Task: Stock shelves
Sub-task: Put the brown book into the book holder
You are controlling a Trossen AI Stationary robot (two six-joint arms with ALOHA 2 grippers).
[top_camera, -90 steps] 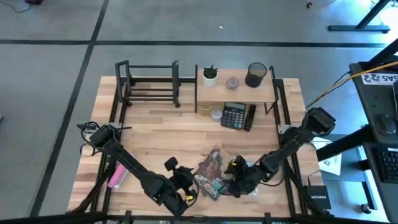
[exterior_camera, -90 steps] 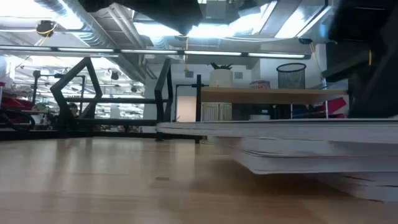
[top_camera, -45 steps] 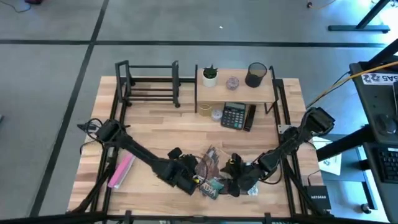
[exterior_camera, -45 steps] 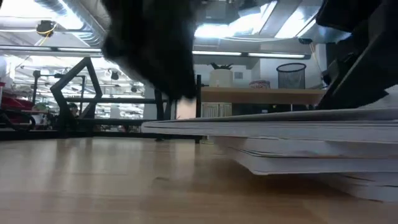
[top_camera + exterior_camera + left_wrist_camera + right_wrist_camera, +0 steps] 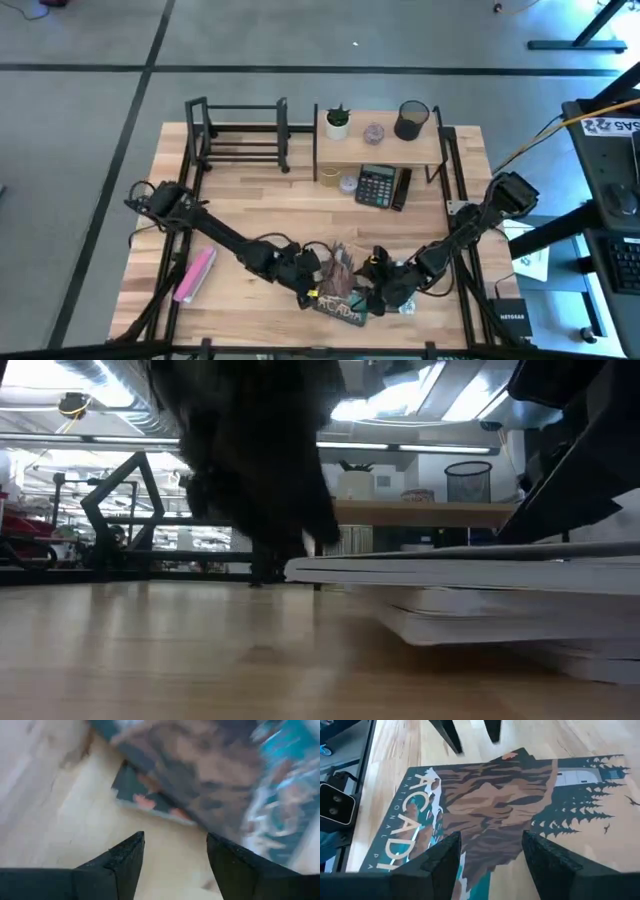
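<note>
High view: left gripper [image 5: 303,281] and right gripper [image 5: 378,290] flanked the stack of Acadia booklets [image 5: 340,290] at the near edge; wood shelf [image 5: 380,150] and black rack [image 5: 240,135] stood side by side at the far edge.
Low view: booklets [image 5: 480,575] lay flat.
Left wrist view: fingers [image 5: 125,857] spread, empty, booklet corner just ahead.
Right wrist view: fingers [image 5: 445,857] parted, astride the top cover [image 5: 485,810], not yet pinching.

I see rack [image 5: 240,135] far-left on table [image 5: 250,215] | two-level shelf [image 5: 380,150] just right of it, plant [image 5: 338,121], cup [image 5: 411,120] on top, calculator [image 5: 377,185] below | book pile [image 5: 340,285] near front centre | left gripper [image 5: 308,283] at pile's left, right gripper [image 5: 385,290] at its right | marker [image 5: 194,275] front-left.
</note>
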